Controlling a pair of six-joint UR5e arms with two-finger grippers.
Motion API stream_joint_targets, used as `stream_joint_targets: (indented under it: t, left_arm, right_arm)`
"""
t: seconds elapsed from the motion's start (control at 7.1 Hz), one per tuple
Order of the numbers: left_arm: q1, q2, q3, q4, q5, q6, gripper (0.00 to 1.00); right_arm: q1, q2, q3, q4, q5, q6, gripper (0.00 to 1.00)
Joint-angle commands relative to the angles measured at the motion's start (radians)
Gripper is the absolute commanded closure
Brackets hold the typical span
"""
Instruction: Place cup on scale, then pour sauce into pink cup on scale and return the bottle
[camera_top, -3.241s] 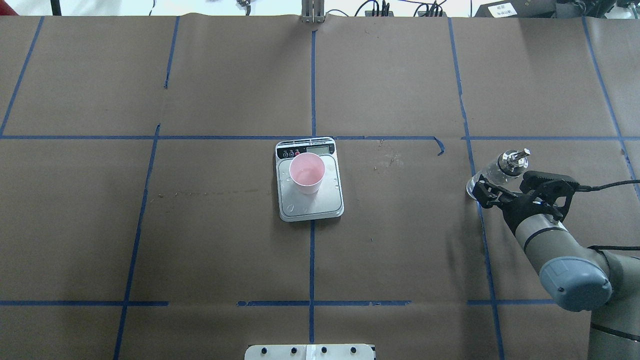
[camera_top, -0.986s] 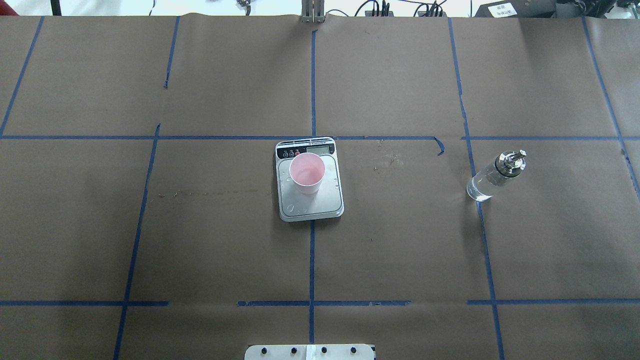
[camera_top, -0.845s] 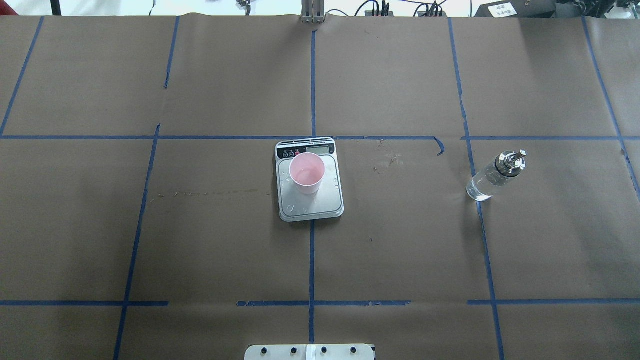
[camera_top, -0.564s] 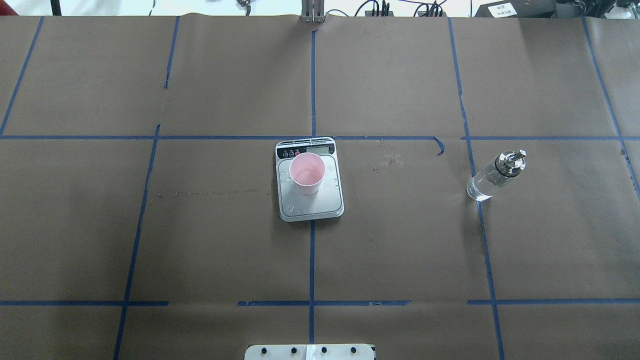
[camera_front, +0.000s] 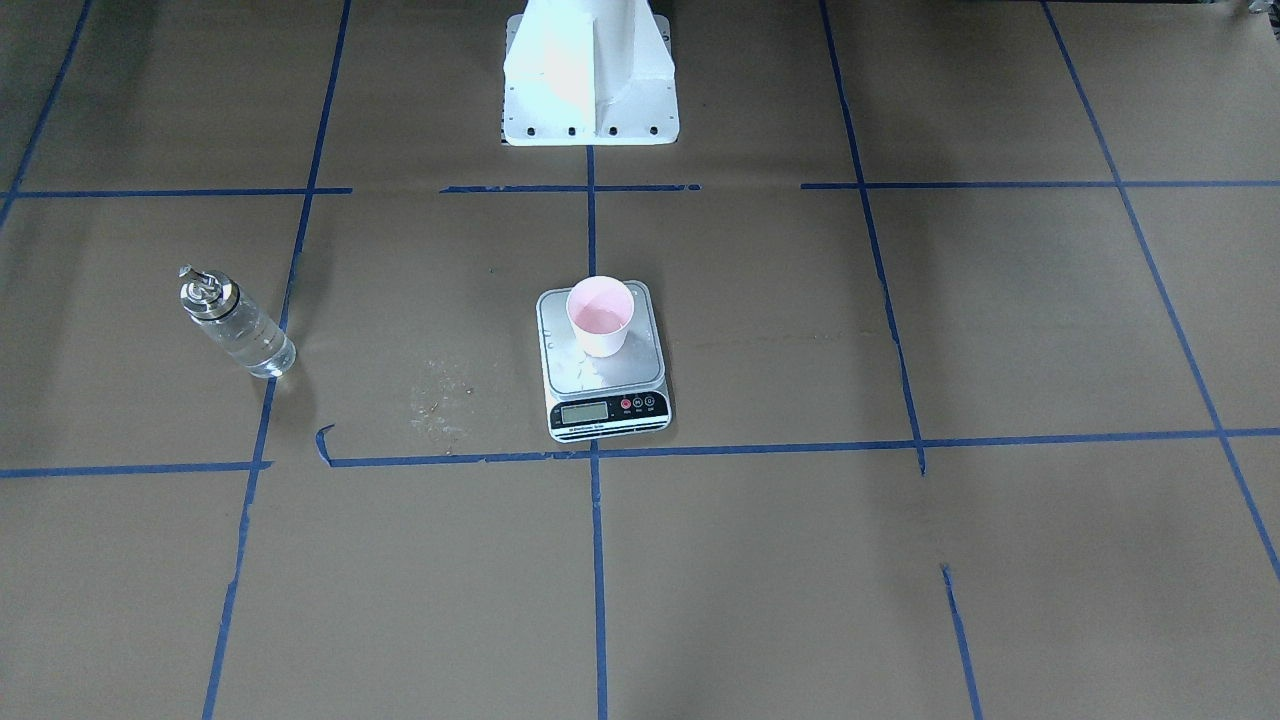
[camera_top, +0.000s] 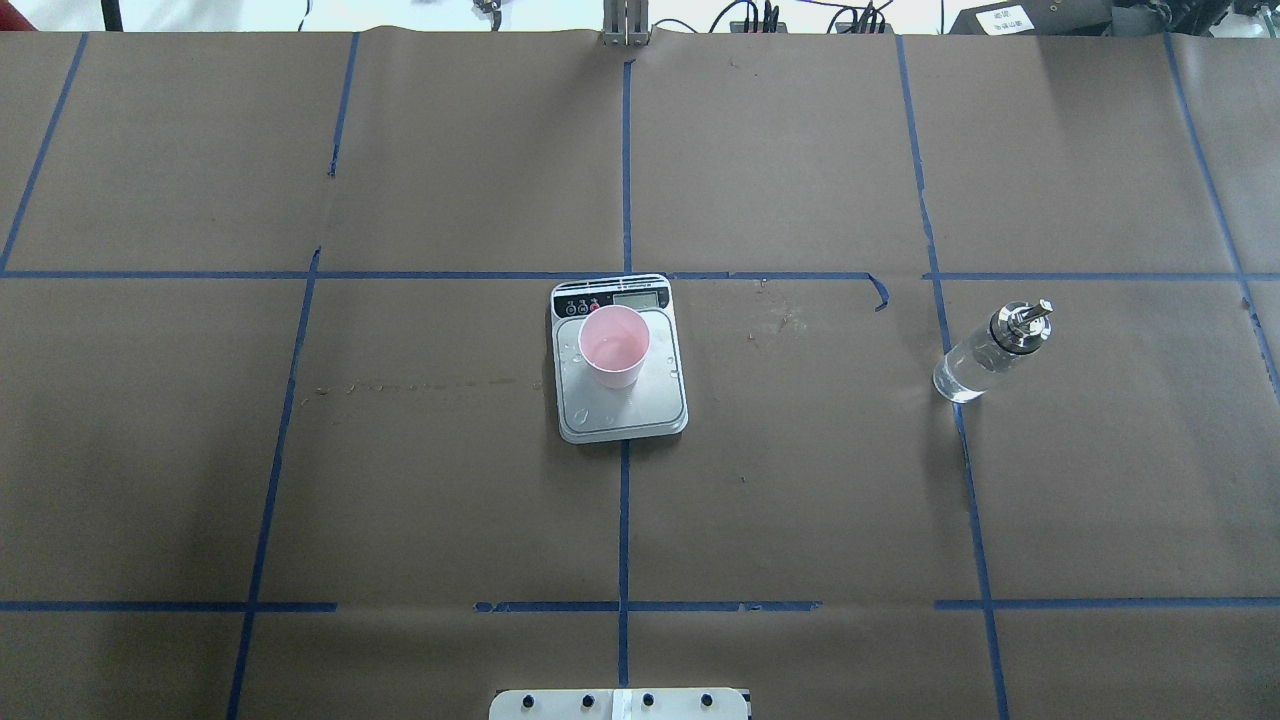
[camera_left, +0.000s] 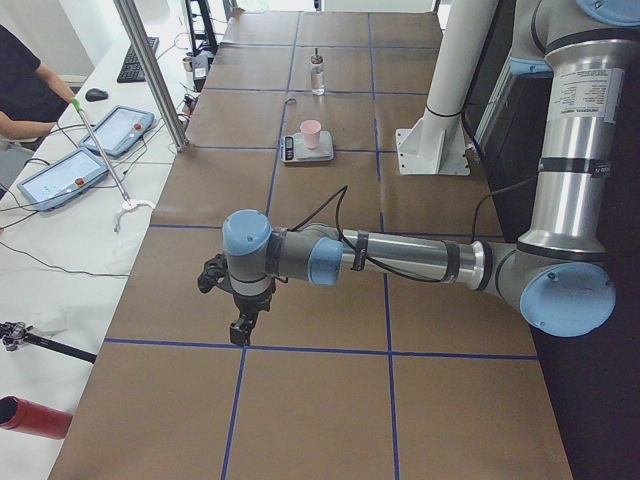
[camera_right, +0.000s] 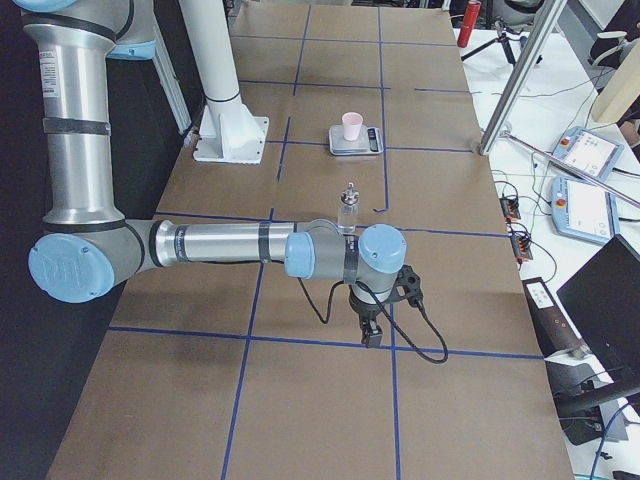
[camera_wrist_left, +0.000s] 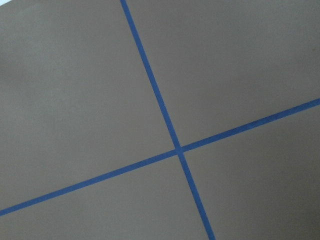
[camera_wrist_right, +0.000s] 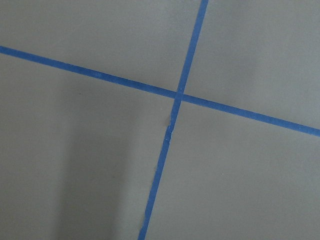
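Our right gripper (camera_right: 370, 335) has backed off the bottle (camera_top: 990, 352), which now stands alone on the right. The cup (camera_top: 614, 345) sits on the scale (camera_top: 640, 412) mid-table, so we'd call the task done. We can't tell how the jaws stand on either gripper.

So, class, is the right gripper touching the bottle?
Apart. The overhead view shows the bottle standing alone with no gripper near it; the exterior right view has the right gripper over a tape crossing.
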Motion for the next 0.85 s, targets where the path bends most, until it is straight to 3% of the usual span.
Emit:
stream_joint_targets:
  t: [0.0, 0.7]
  left_arm:
    - [-0.004, 0.003, 0.047, 0.008, -0.026, 0.015, 0.0]
    - [-0.005, 0.024, 0.045, 0.01, -0.072, 0.013, 0.0]
  right_arm:
    - [0.001, -0.002, -0.006, 0.003, 0.026, 0.016, 0.0]
    - [0.009, -0.017, -0.025, 0.004, 0.081, 0.095, 0.0]
